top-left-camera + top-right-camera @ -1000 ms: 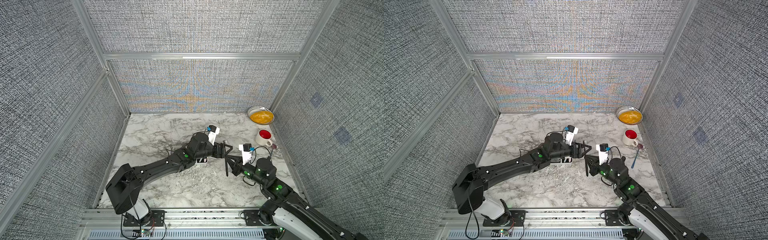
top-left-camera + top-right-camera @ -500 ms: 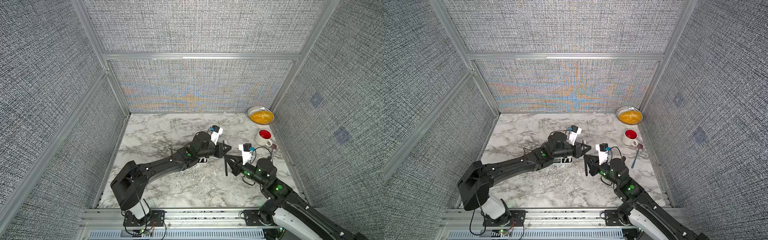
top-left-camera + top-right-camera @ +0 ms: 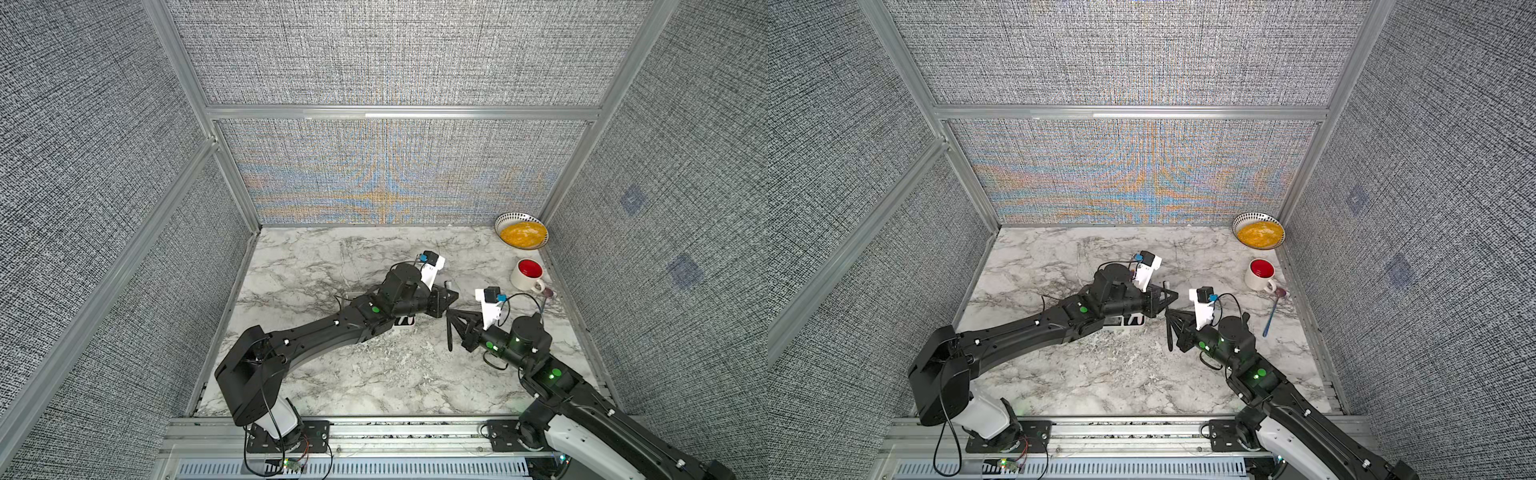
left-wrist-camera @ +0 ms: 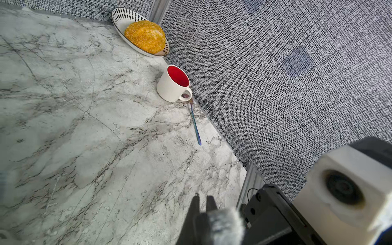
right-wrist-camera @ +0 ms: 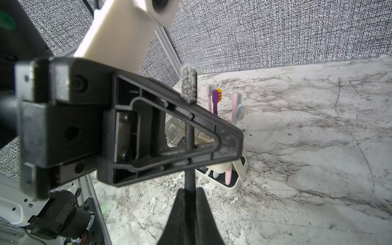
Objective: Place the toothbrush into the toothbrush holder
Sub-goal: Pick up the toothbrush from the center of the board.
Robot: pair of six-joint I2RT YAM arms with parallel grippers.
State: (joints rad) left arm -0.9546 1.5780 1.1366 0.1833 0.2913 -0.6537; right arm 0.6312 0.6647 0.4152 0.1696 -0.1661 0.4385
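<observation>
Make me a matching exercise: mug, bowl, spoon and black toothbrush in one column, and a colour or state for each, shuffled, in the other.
Things:
1. mug
2. bowl
3. spoon
4. black toothbrush

Colour or state:
A. diamond-patterned rim
B. held in the air
C. red inside
D. lying flat, blue handle

Pairs: 1-C, 2-A, 3-D, 4-B

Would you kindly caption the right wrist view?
The right hand and left hand grip one toothbrush, the toothbrush holder behind.
</observation>
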